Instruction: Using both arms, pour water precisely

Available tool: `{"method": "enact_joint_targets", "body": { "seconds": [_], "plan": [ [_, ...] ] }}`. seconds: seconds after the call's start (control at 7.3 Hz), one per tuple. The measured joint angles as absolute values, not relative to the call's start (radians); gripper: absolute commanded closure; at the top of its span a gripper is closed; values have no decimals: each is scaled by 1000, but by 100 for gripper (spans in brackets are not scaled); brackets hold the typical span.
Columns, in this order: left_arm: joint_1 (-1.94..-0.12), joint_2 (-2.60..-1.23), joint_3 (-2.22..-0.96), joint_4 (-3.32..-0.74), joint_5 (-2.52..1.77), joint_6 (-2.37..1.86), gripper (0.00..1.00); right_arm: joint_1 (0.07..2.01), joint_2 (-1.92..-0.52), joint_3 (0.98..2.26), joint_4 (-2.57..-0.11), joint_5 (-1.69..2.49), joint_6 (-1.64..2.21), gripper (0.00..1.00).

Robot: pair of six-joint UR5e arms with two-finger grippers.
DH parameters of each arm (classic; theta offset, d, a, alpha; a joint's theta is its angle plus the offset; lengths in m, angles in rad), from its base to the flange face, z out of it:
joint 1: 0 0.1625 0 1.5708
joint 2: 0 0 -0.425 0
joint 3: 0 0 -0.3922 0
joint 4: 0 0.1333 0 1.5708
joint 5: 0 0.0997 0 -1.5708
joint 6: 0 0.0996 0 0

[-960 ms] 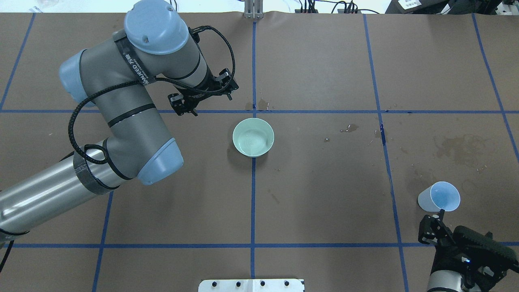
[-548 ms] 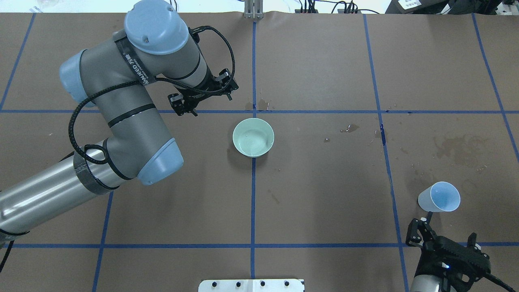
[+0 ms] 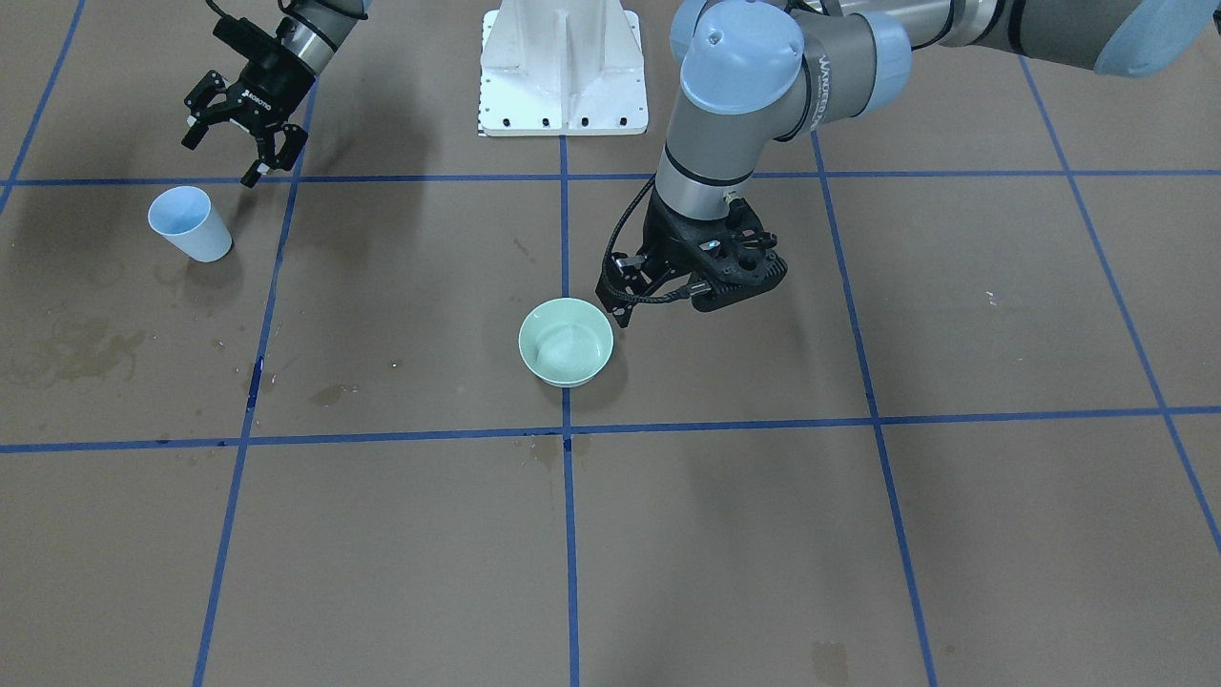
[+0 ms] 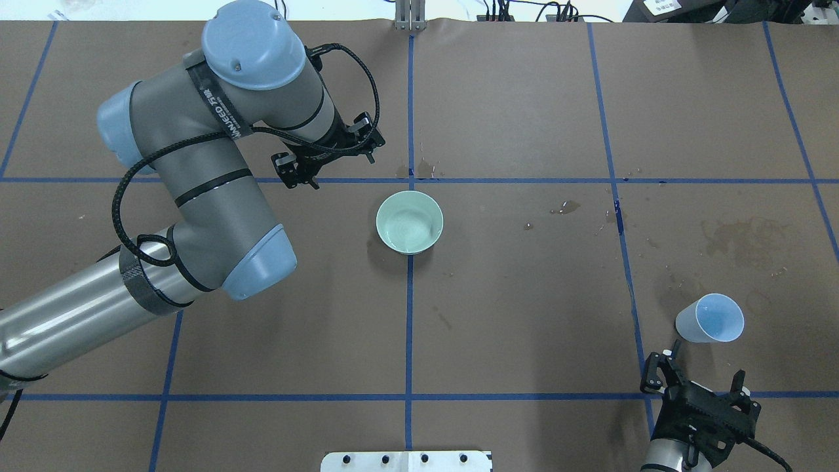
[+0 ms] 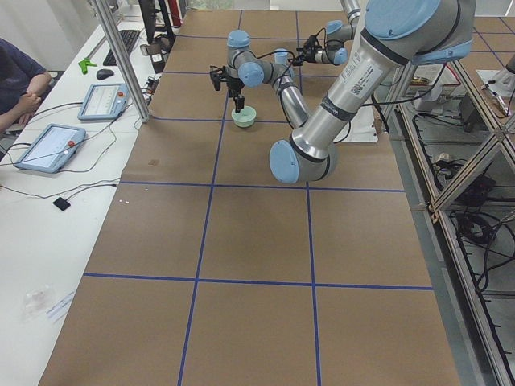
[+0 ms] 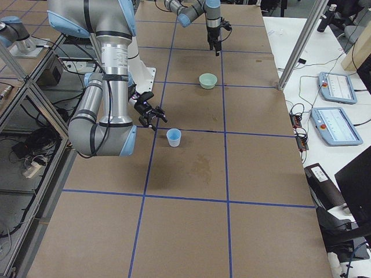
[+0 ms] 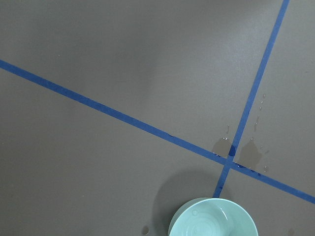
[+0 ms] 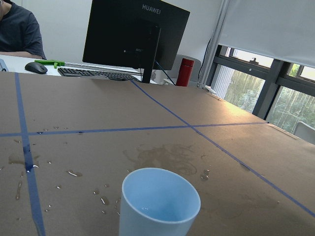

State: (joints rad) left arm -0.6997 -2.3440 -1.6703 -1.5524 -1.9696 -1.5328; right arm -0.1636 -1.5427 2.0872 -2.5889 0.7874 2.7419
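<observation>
**Both claws clear of the vessels; cup and bowl standing on the table**

right gripper [image 4: 695,380], lower right of the overhead view: released, jaws spread wide, empty. It sits just below the pale blue cup [image 4: 687,326], near it but not touching. The cup is upright on the table [image 4: 524,328], far right of the grid and well apart from the bowl.

left gripper [image 3: 618,310]: pointing down. In the front view its tips are right beside the right rim of the pale green bowl [image 3: 527,336]. In the overhead view it is up and left of the bowl, with a gap between them. The jaws are spread wide. The left wrist view shows the bowl at the bottom edge, just under a tape cross.

water [image 4: 411,228]: in the bowl, showing as faint concentric ripples on the green floor. The bowl sits mid-frame on the centre vertical tape line. In the right wrist view there are small glints low inside the cup; the amount isn't readable.

left arm [image 4: 196,164]: fills the upper left of the overhead view, elbow folded.
right arm [image 6: 107,87]: the large one at the left of the right-side view.

On the table there are drops [image 4: 423,172] at the tape crossing above the bowl, and dark blotchy stains [image 4: 744,236] above the cup.
</observation>
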Motion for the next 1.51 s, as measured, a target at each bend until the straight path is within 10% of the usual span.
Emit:
{"method": "enact_joint_targets", "body": {
  "seconds": [1.51],
  "plan": [
    [-696,-2344,-1662,-1553,-1970,-1533,0,-19,-1546,1931,-2449,705,2731,3]
  ]
}}
